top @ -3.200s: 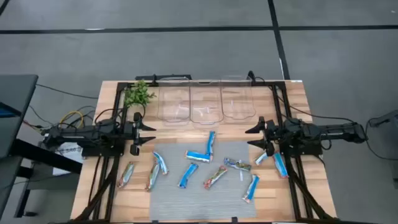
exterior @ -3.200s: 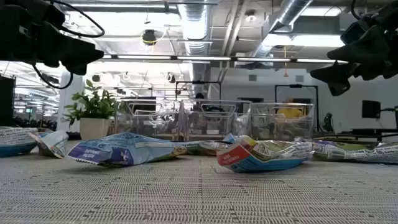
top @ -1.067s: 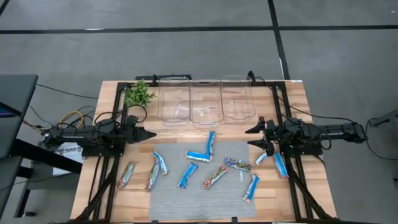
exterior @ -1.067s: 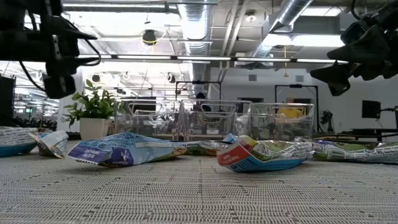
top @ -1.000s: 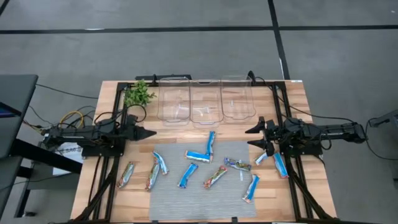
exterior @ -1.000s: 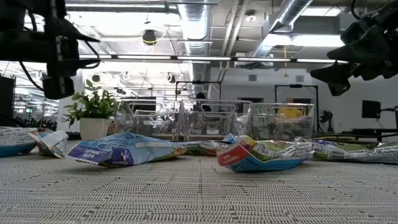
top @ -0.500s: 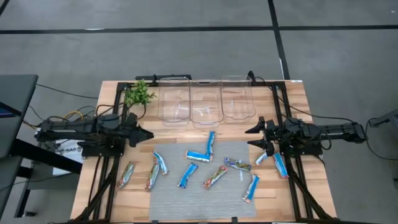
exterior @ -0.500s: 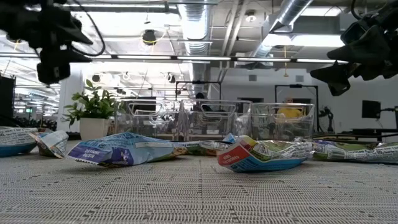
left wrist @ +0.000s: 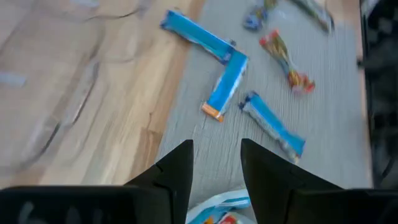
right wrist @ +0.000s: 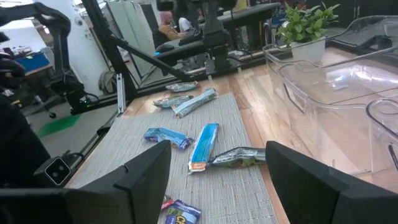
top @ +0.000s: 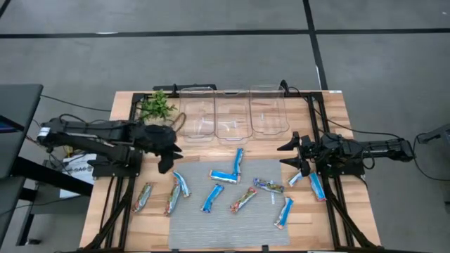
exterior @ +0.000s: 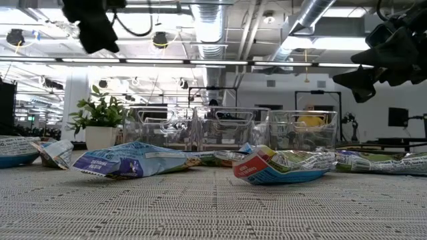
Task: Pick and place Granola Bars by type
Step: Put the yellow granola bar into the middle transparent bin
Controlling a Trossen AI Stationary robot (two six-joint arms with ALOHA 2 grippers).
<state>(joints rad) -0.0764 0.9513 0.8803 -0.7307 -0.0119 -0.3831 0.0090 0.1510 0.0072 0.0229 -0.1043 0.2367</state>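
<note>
Left gripper (top: 169, 153): poised above the wooden table (top: 337, 112), at the left edge of the grey mat (top: 232, 211), just in front of the leftmost clear bin (top: 196, 116). The left wrist view shows its fingers (left wrist: 176, 169) parted with a moderate gap and nothing between them; a blue-and-white bar (left wrist: 221, 208) lies directly below the fingertips.

Right gripper (top: 293, 154): stationed above the table's right side, beside the mat's right edge. Fingers (right wrist: 146, 165) spread wide, empty.

Granola Bars: all on the table surface, none in the bins. On the mat: a blue bar (top: 238, 159) standing lengthwise, a second blue bar (top: 226, 176) touching its near end, a third blue bar (top: 211, 197), a red-and-green bar (top: 242, 199), a silvery multicoloured bar (top: 268, 186), and a blue bar (top: 284, 211) toward the near right. Right of the mat: two blue bars (top: 317, 187). Left side: a blue-and-white bar (top: 181, 184), a greenish bar (top: 171, 199), and one more bar (top: 143, 197) on bare wood.

Three clear bins stand in a row at the far edge, a green plant (top: 156, 107) at their left.
</note>
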